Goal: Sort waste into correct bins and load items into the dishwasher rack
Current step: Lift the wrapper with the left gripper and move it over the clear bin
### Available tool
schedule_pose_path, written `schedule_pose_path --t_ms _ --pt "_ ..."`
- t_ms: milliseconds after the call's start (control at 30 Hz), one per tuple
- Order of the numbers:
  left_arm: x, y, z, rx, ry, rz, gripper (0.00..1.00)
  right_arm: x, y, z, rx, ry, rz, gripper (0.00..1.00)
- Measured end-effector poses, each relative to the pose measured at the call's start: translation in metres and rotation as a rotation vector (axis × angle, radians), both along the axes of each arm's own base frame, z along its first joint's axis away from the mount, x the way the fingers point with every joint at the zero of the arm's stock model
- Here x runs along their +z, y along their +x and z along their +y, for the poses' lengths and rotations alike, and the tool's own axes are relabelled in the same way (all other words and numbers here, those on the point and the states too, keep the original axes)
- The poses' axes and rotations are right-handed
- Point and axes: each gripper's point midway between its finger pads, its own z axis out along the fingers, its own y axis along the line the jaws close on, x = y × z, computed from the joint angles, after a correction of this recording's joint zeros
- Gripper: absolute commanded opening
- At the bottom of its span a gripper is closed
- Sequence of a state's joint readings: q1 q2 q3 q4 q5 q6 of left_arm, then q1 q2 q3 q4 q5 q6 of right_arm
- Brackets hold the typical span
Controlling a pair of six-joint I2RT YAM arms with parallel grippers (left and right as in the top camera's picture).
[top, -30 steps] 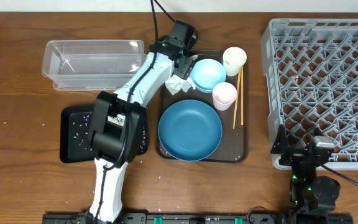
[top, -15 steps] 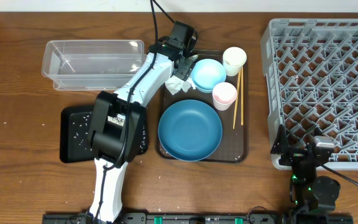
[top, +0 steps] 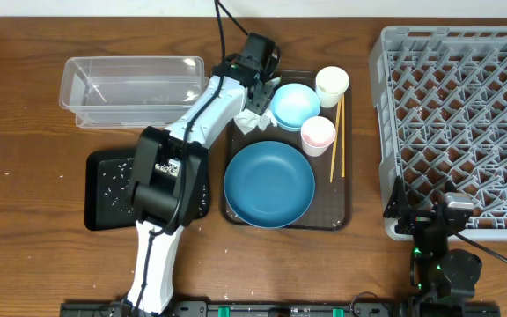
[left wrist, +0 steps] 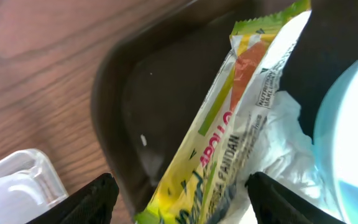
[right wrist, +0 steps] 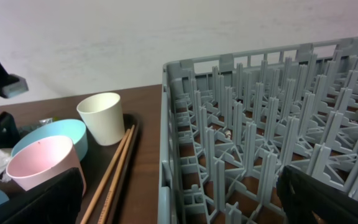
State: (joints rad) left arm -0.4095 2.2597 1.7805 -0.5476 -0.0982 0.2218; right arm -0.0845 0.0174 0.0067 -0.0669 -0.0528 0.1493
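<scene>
Two black fingers (left wrist: 98, 199) of the left tool (left wrist: 182, 183) are standing wide apart and gripping nothing. The yellow-green wrapper (left wrist: 213, 155) is lying in the gap between them; whether it is touching either finger I cannot tell. It is resting along the inner wall of the brown tray (left wrist: 135, 106), at the tray's far left corner. The crumpled white napkin (left wrist: 272, 143) is pressing against the wrapper's right side, and the light-blue bowl (left wrist: 353, 124) is sitting just beyond the napkin.

Outside that corner, to the left, the clear tub (left wrist: 17, 180) is standing on the counter (left wrist: 36, 68). Farther along the tray, the pink cup (top: 318, 134) and white cup (top: 332, 85) are standing right of the light-blue bowl. The chopsticks (top: 336, 141) are lying along the right edge, and the dark-blue bowl (top: 269, 184) is filling the near half.

Left of the brown tray, the black tray (top: 104, 189) is lying partly under the left arm, with white grains (top: 113, 176) scattered on it.

Well apart from all this, the right tool (right wrist: 179, 180) is spread open and empty, facing the near left corner of the grey rack (top: 465, 114).
</scene>
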Motion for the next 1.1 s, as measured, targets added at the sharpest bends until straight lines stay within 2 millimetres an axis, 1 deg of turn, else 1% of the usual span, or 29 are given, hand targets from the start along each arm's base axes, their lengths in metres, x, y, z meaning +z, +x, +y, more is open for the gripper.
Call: schedule_pose_path --t_ms 33,100,200,333,467,500,600,667,733,767,833,1000,1100 --pt "-0.002 0.000 0.000 -0.001 -0.001 0.002 0.68 0.000 0.000 0.000 0.000 0.000 0.000 0.99" --pt "-0.005 0.001 -0.001 0.000 -0.003 0.004 0.60 0.000 0.000 0.000 0.000 0.000 0.000 0.99" --pt "-0.005 0.002 -0.002 0.001 -0.008 -0.001 0.40 0.000 0.000 0.000 0.000 0.000 0.000 0.99" --pt "-0.005 0.002 -0.003 -0.009 -0.008 -0.001 0.27 0.000 0.000 0.000 0.000 0.000 0.000 0.99" --pt "-0.005 0.002 -0.003 -0.010 -0.009 -0.001 0.09 0.000 0.000 0.000 0.000 0.000 0.000 0.99" --pt "-0.004 0.002 -0.003 -0.010 -0.009 -0.002 0.06 0.000 0.000 0.000 0.000 0.000 0.000 0.99" --pt "0.001 0.002 -0.003 -0.004 -0.018 -0.010 0.06 0.000 0.000 0.000 0.000 0.000 0.000 0.99" --pt "0.010 0.003 -0.004 0.008 -0.031 -0.024 0.06 0.000 0.000 0.000 0.000 0.000 0.000 0.99" --pt "0.024 0.004 -0.004 0.019 -0.048 -0.047 0.06 0.000 0.000 0.000 0.000 0.000 0.000 0.99" --pt "0.034 0.004 -0.004 0.026 -0.059 -0.063 0.06 0.000 0.000 0.000 0.000 0.000 0.000 0.99" --pt "0.058 0.005 -0.005 0.033 -0.083 -0.104 0.06 0.000 0.000 0.000 0.000 0.000 0.000 0.99" --pt "0.127 0.003 -0.004 0.046 -0.148 -0.223 0.06 0.000 0.000 0.000 0.000 0.000 0.000 0.99" --pt "0.163 -0.001 -0.001 0.051 -0.174 -0.286 0.06 0.000 0.000 0.000 0.000 0.000 0.000 0.99"
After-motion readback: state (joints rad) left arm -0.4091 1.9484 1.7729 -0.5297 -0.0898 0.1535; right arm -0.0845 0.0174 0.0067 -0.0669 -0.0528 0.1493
